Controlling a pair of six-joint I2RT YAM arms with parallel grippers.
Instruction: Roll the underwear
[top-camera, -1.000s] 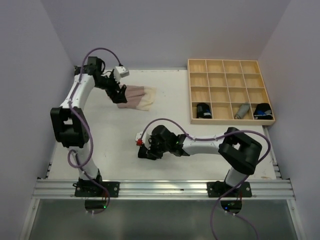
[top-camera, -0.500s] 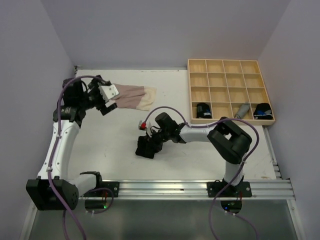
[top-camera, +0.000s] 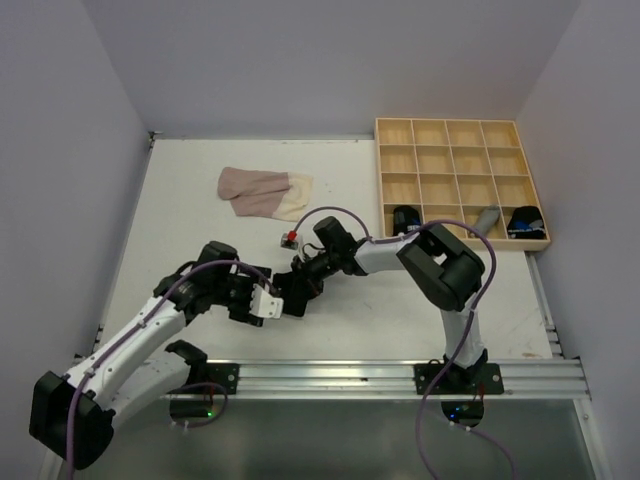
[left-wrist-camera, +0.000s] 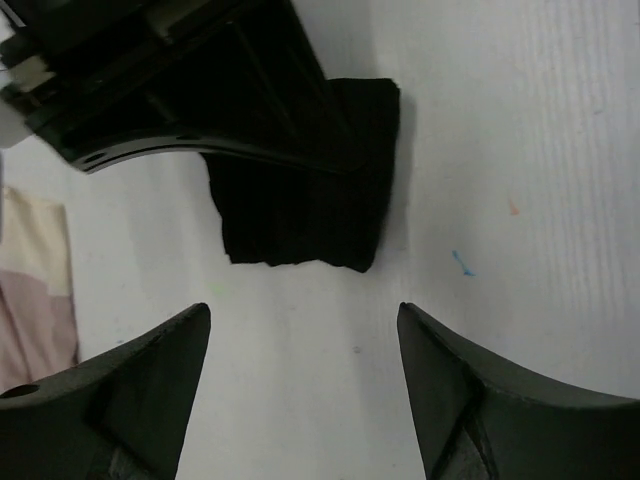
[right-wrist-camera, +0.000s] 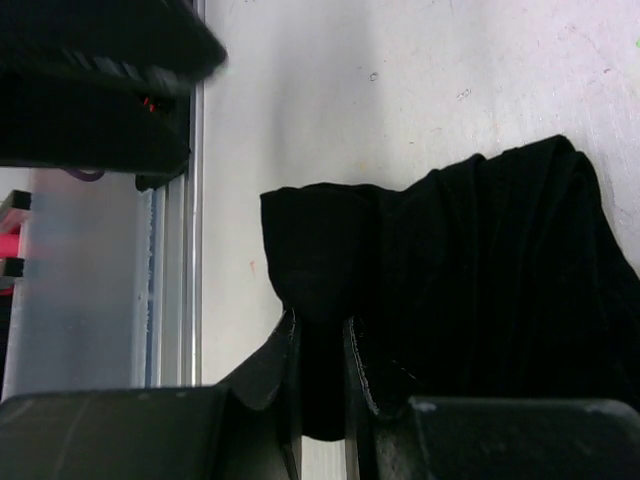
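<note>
1. Underwear of soft black cloth (top-camera: 292, 300) is seen bunched on the white surface (top-camera: 190, 230), left of the light wooden tray of square compartments (top-camera: 432, 160) and nearer the arm bases than the tray.
2. A fold of that garment is clamped between the fingers (right-wrist-camera: 270, 370) of the right gripper (right-wrist-camera: 320, 335).
3. The left gripper (left-wrist-camera: 302, 312) is held low on the side of the black cloth away from the tray, its fingers (left-wrist-camera: 140, 375) spread wide and touching nothing.
4. A flat beige-pink cloth garment (top-camera: 265, 192) is laid out left of the tray, level with its middle rows.
5. A black roll (top-camera: 405, 221), a grey roll (top-camera: 485, 220) and a dark roll with blue (top-camera: 524, 221) are lodged in separate compartments of the tray's nearest row.
</note>
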